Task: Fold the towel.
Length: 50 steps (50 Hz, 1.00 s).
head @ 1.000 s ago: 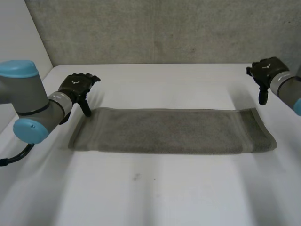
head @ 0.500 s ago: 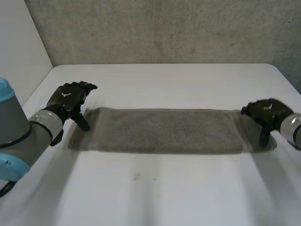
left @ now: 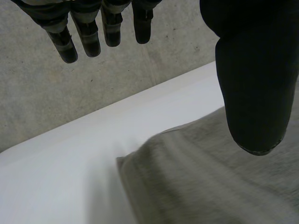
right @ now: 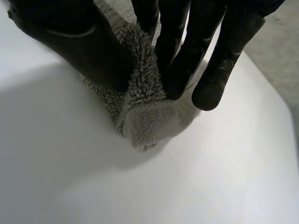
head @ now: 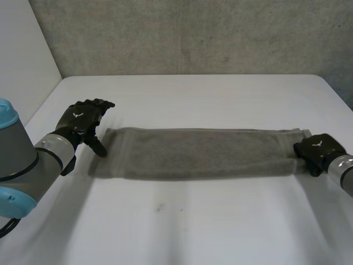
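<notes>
A grey towel (head: 198, 153) lies as a long folded strip across the white table (head: 182, 94). My right hand (head: 319, 153) sits at its right end, fingers (right: 180, 60) and thumb pinching a bunched corner of the towel (right: 149, 119) there. My left hand (head: 84, 118) hovers just beyond the towel's left end with straight, spread fingers (left: 88, 32); beneath its thumb (left: 254, 74) lies the left corner of the towel (left: 196, 177), apart from the hand.
A grey concrete wall (head: 187, 33) rises behind the table's far edge, and a white panel (head: 22, 55) stands at the left. Bare tabletop stretches in front of and behind the towel.
My right hand came down from the far right onto the towel's right end and closed on it, drawing the towel slightly rightward. My left hand shifted a little nearer, staying open.
</notes>
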Each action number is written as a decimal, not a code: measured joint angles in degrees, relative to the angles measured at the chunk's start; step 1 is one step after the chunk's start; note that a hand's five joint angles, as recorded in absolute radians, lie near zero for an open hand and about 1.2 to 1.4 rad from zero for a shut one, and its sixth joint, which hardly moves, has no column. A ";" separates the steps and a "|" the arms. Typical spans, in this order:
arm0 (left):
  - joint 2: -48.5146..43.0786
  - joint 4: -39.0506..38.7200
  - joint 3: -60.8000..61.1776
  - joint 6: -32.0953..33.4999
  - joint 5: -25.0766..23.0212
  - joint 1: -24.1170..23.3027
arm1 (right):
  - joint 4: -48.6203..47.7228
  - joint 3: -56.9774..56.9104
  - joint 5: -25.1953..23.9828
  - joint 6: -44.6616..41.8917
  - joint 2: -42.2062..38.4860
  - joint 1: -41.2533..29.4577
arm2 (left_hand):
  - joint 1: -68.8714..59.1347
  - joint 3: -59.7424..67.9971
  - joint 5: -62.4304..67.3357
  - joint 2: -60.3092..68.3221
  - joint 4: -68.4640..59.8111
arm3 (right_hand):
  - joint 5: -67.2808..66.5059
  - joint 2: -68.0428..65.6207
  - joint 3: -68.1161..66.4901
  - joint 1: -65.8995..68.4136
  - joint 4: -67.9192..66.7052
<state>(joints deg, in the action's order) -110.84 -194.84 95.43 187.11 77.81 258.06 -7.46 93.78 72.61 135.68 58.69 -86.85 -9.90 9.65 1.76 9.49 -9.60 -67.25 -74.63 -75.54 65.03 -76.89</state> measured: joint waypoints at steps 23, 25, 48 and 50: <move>0.36 -0.01 0.08 -0.17 0.06 0.07 | 2.95 -13.53 2.95 -6.73 4.80 7.54 | 0.00 0.00 0.00 -0.01 0.04 | -0.01 0.00 -1.02 0.01 0.00; 0.39 -0.01 0.06 -0.17 0.06 0.07 | 4.59 -16.41 3.48 -6.63 4.78 5.23 | 0.00 0.00 0.00 -0.01 0.04 | -0.02 0.00 -1.03 0.01 0.00; 0.80 -0.09 -0.21 -0.02 0.00 1.35 | 6.48 -36.50 9.54 -7.26 -15.65 -51.76 | 0.00 0.00 0.00 -0.04 0.04 | -0.02 -0.60 -1.84 0.01 0.00; 0.78 -0.11 -0.21 -0.01 -0.01 1.43 | 6.63 -36.17 9.56 -8.14 -17.28 -53.31 | 0.00 0.00 0.00 -0.04 0.04 | 1.10 0.19 -0.84 -0.05 0.99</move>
<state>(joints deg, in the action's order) -110.06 -194.96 95.22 187.10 77.80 259.49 -0.83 57.61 82.17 127.54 41.42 -140.16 -9.90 9.65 1.76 9.45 -9.55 -66.15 -74.44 -76.38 64.99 -75.89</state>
